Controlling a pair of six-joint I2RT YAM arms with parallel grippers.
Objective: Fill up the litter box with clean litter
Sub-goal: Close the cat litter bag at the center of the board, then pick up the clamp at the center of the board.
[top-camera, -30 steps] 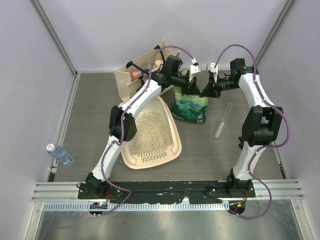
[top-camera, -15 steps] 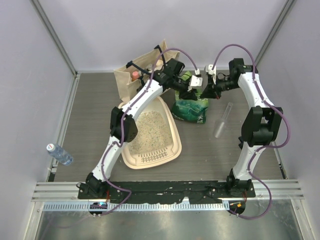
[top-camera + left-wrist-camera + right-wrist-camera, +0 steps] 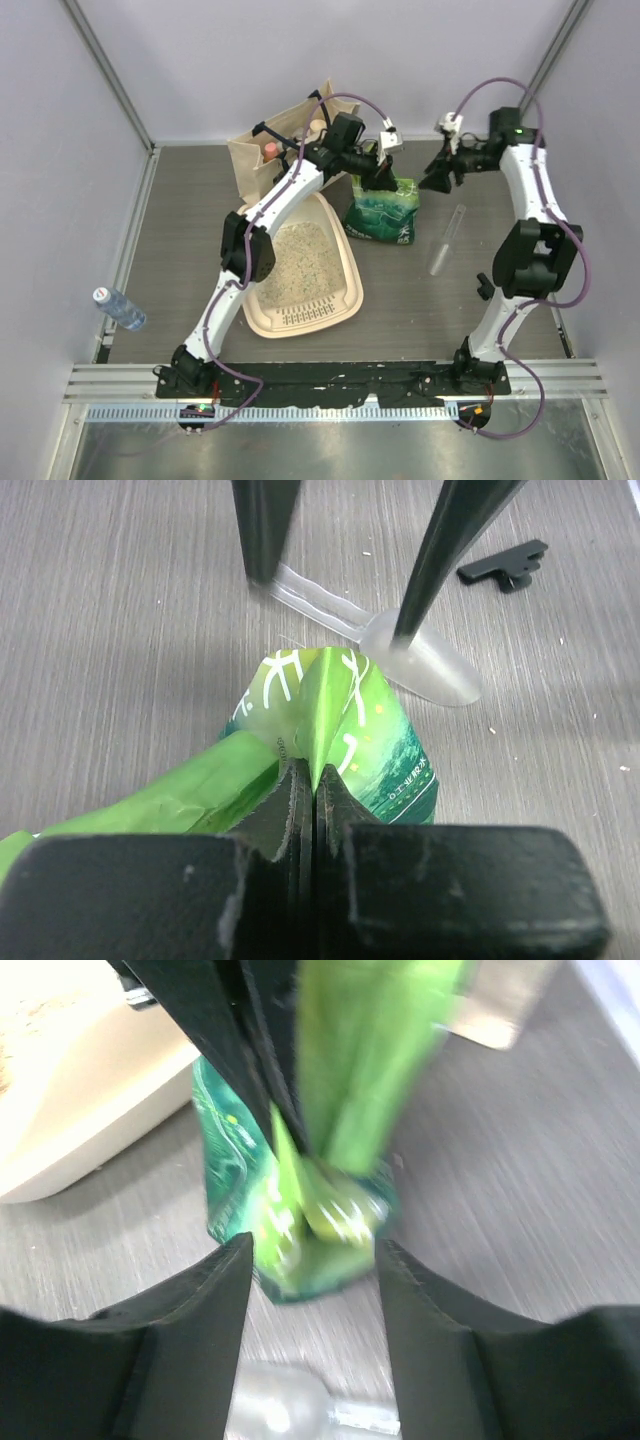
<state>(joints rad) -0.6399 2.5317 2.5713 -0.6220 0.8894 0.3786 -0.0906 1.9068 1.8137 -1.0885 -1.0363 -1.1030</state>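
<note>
Your left gripper (image 3: 306, 780) is clenched on the top fold of the green bag (image 3: 375, 755). Your right gripper (image 3: 312, 1245) hangs released, apart from it, over the table (image 3: 180, 230) near the scoop (image 3: 444, 242).

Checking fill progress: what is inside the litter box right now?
Pale speckled litter covers the floor of the litter box. The left arm crosses over its far left part and hides what lies there.

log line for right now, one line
left gripper: shut on green bag top | right gripper: open, off the bag | litter box: holds litter | scoop: unheld
</note>
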